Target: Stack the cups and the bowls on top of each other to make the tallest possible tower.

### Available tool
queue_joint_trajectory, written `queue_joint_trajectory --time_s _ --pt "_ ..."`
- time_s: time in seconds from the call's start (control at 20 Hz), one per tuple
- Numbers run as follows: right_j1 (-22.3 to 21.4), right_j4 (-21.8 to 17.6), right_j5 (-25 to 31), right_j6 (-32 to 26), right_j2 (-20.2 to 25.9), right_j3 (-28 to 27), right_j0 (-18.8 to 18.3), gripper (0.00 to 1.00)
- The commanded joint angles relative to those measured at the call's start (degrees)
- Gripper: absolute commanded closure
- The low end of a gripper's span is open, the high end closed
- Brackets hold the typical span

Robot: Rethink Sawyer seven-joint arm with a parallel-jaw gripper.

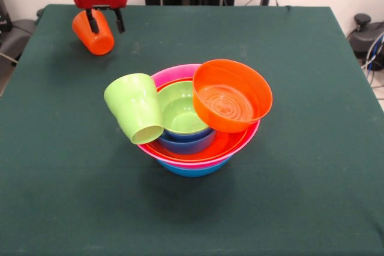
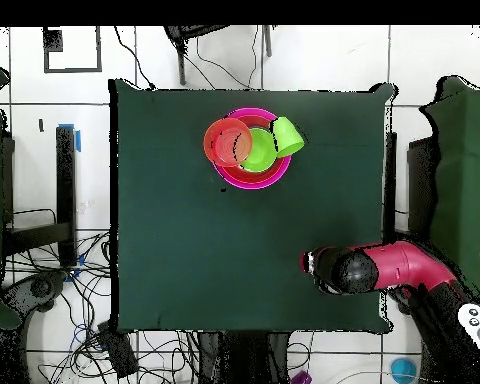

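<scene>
The tower (image 1: 198, 148) stands mid-table: a large blue bowl (image 1: 192, 169) at the bottom, then a pink bowl (image 1: 174, 75), a large orange bowl (image 1: 225, 143), a small blue bowl (image 1: 187, 144) and a small lime-green bowl (image 1: 183, 112). A smaller orange bowl (image 1: 231, 97) leans tilted on the right rim. The lime-green cup (image 1: 135, 107) leans tilted on the left rim. My gripper (image 1: 107, 28) is at the far left corner, open at the ribbed orange cup (image 1: 95, 39), which is tilted. In the overhead view the gripper (image 2: 319, 268) is far from the tower (image 2: 269, 175), and the orange cup is hidden.
The dark green cloth (image 1: 300, 196) covers the table. Cables and equipment (image 1: 367, 34) lie off the table's right edge. The red arm (image 2: 404, 265) reaches in from the right edge in the overhead view.
</scene>
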Motion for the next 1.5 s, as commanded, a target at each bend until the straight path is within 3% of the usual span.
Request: queue_joint_trajectory --time_s 0.05,0.6,1.5 --pt "3.07 -4.51 2.08 -18.43 -0.55 -4.50 1.05 0.00" --pt "4.36 -4.64 3.83 -23.62 -0.59 -6.04 -0.72 0.00" --pt "4.66 -4.24 3.92 -24.70 -1.50 -7.74 0.42 0.00"
